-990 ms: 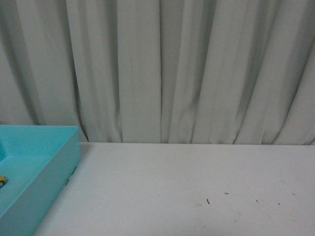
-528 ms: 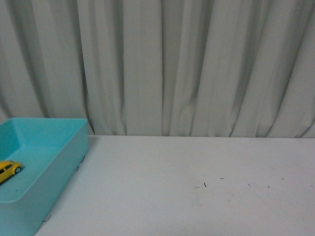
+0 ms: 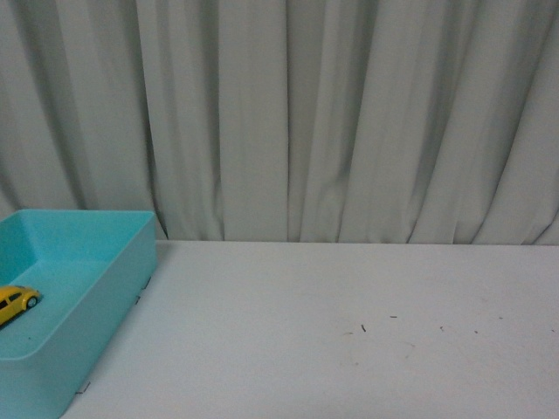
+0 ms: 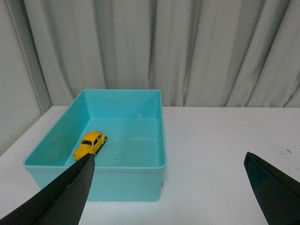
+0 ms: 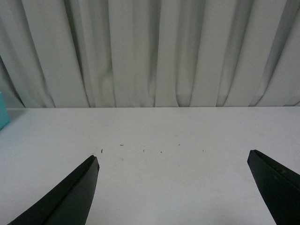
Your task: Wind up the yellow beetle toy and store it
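The yellow beetle toy (image 4: 90, 144) lies on its wheels inside a turquoise bin (image 4: 140, 101), near one long wall. In the front view the yellow beetle toy (image 3: 16, 302) shows partly at the left edge, inside the bin (image 3: 122, 275). My left gripper (image 4: 168, 157) hovers open, back from the bin's near wall, with nothing between its dark fingers (image 4: 70, 192). My right gripper (image 5: 172, 157) is open over bare white table, its fingers (image 5: 70, 197) wide apart and empty. Neither arm shows in the front view.
A white table (image 3: 349, 332) carries the bin at its left end. Small dark specks (image 3: 362, 328) dot the tabletop right of centre. A pale pleated curtain (image 3: 306, 113) hangs right behind the table. A sliver of the bin (image 5: 2, 117) shows in the right wrist view.
The front view shifted between one second ago and half a second ago, bringing more of the bin and the toy into sight. Since then nothing has moved.
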Tool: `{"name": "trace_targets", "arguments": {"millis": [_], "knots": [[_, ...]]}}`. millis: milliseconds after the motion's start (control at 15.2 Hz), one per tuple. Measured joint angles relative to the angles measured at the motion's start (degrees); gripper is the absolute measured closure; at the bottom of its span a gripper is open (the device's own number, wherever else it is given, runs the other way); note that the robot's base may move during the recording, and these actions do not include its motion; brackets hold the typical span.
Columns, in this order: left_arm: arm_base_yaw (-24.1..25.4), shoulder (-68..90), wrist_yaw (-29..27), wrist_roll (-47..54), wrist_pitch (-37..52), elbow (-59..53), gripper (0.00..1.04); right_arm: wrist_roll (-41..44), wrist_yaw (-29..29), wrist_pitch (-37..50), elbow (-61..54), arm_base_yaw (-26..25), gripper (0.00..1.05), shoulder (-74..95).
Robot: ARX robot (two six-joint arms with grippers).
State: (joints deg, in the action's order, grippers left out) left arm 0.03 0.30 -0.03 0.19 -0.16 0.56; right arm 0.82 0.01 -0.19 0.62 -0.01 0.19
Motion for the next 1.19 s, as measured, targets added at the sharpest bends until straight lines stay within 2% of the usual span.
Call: {"name": "trace_targets", "arguments": {"millis": [1188], "knots": [[0.0, 0.0, 0.0, 0.0, 0.0, 0.0, 0.07, 0.0, 0.0, 0.0, 0.0, 0.0, 0.07, 0.0]]}}
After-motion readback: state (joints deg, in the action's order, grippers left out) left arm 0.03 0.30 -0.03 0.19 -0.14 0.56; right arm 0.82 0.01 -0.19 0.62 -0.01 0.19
